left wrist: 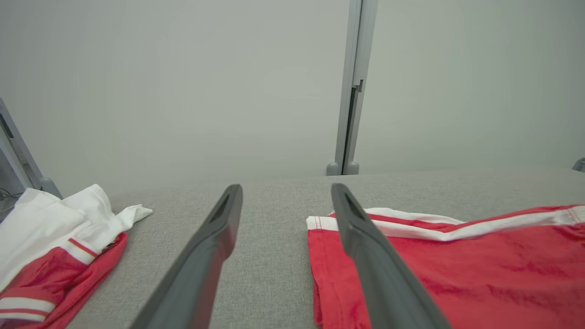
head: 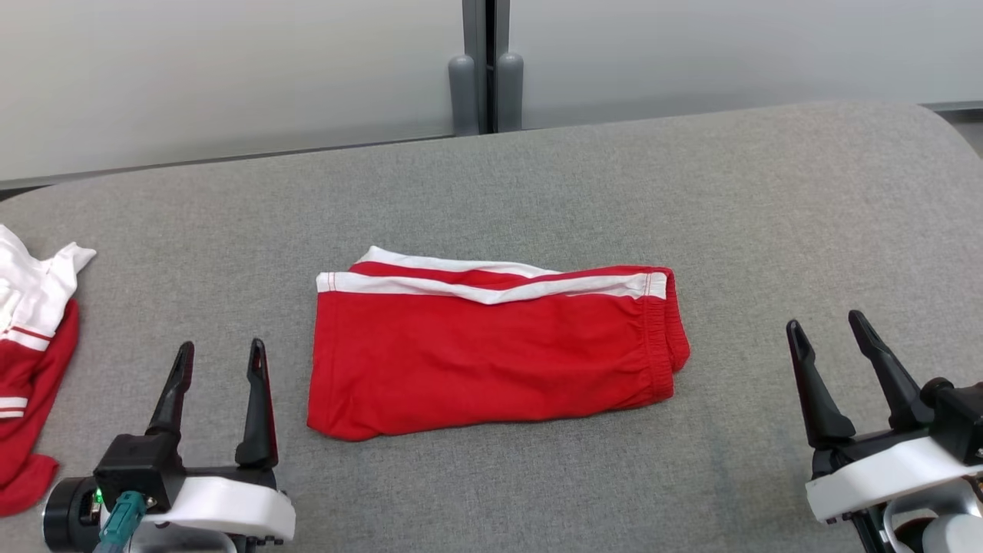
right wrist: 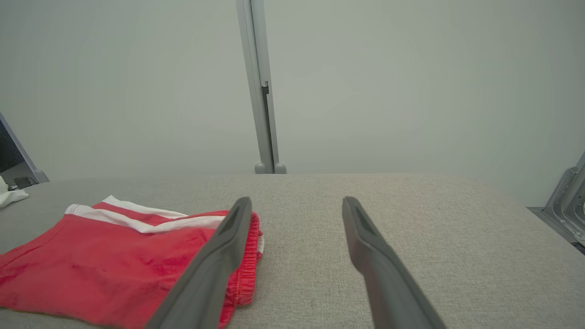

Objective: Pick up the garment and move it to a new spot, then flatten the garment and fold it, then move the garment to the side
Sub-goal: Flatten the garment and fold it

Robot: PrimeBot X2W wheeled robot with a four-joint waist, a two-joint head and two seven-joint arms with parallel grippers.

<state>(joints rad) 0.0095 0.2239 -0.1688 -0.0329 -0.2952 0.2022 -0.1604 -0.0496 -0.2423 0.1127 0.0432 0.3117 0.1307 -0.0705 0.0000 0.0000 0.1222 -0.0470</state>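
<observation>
The garment (head: 491, 353) is a pair of red shorts with white side stripes, folded flat in the middle of the grey table (head: 537, 184). My left gripper (head: 220, 350) stands open near the front left, a short way left of the garment's leg end, holding nothing. In the left wrist view the garment (left wrist: 457, 269) lies to the right of my open left gripper (left wrist: 285, 188). My right gripper (head: 828, 321) is open at the front right, apart from the waistband end. From the right wrist, the garment (right wrist: 114, 256) sits left of the open right gripper (right wrist: 297, 201).
A second red and white piece of clothing (head: 31, 361) lies crumpled at the table's left edge, also in the left wrist view as clothing (left wrist: 55, 246). A grey post (head: 485, 69) and pale wall stand behind the table. Bare tabletop lies to the right of the garment.
</observation>
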